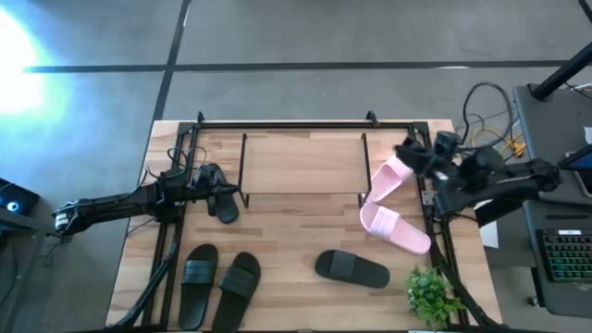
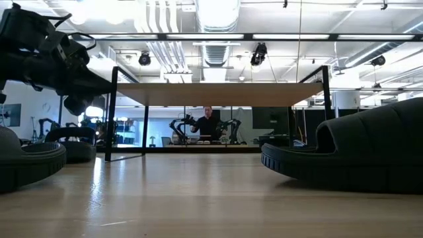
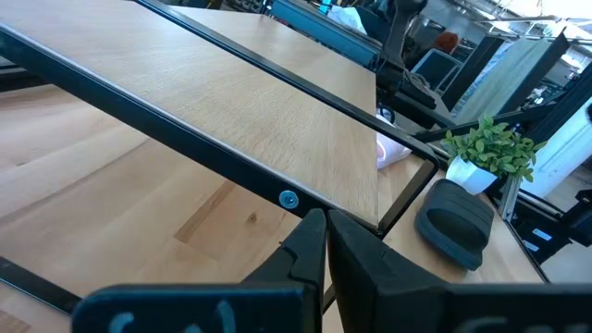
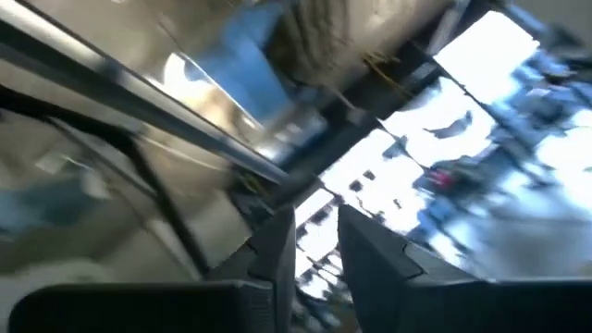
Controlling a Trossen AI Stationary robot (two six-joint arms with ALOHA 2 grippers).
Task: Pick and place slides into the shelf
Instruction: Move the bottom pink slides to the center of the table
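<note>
The shelf [image 1: 303, 159] stands at the table's far middle, its light wood board [image 3: 231, 111] on black wire legs. My left gripper [image 1: 215, 185] [image 3: 324, 242] is shut and empty at the shelf's left end, with one black slide [image 1: 226, 207] on the table right beside it. Two more black slides [image 1: 197, 273] [image 1: 239, 277] lie near the left front, and another [image 1: 351, 268] [image 3: 455, 220] near the front middle. Two pink slides [image 1: 388, 179] [image 1: 395, 228] lie by the shelf's right end. My right gripper [image 1: 409, 152] [image 4: 316, 245] hovers over the farther pink one, narrowly open, nothing between its fingers.
A small potted plant [image 1: 431, 293] [image 3: 488, 153] stands at the front right corner. Black frame rails [image 1: 168, 250] run along the table's left and right sides. Bare wood shows in front of the shelf [image 1: 296, 231]. A person [image 2: 209, 124] sits far behind the table.
</note>
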